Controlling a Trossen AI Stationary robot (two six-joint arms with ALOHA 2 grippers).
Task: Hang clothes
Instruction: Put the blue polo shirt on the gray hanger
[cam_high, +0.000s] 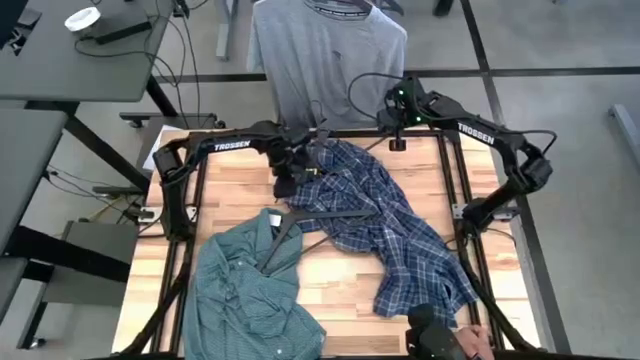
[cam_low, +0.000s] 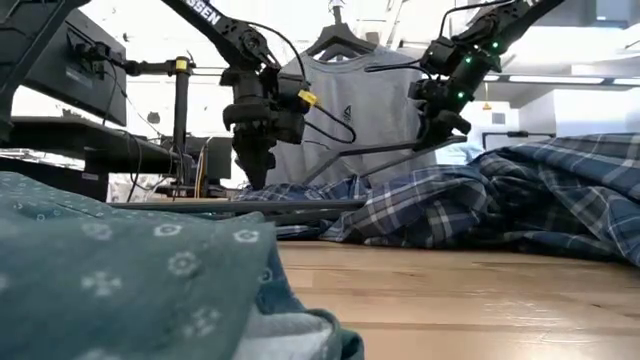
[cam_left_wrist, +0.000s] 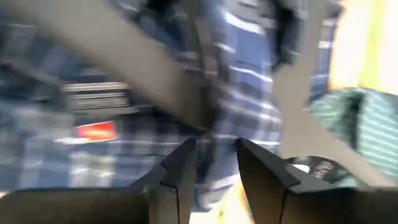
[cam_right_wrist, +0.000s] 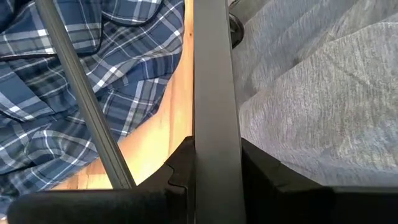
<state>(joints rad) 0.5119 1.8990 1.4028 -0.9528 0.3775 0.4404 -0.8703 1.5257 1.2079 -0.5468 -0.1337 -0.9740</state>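
High view: three shirts — right gripper (cam_high: 398, 121) clamps a hanger (cam_right_wrist: 211, 81), left gripper (cam_high: 290, 172) narrowly parted.

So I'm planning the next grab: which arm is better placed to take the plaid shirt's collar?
Probably left. The left gripper hovers open right over the plaid shirt collar; the right gripper is shut on a hanger.

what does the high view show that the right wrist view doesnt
Only the high view shows the green checked shirt at the table's front left, the left gripper over the plaid collar, and the grey tee's whole front hanging beyond the table. Only the right wrist view shows the right gripper shut on a grey hanger bar. Both show the blue plaid shirt, the grey tee and the wooden table.
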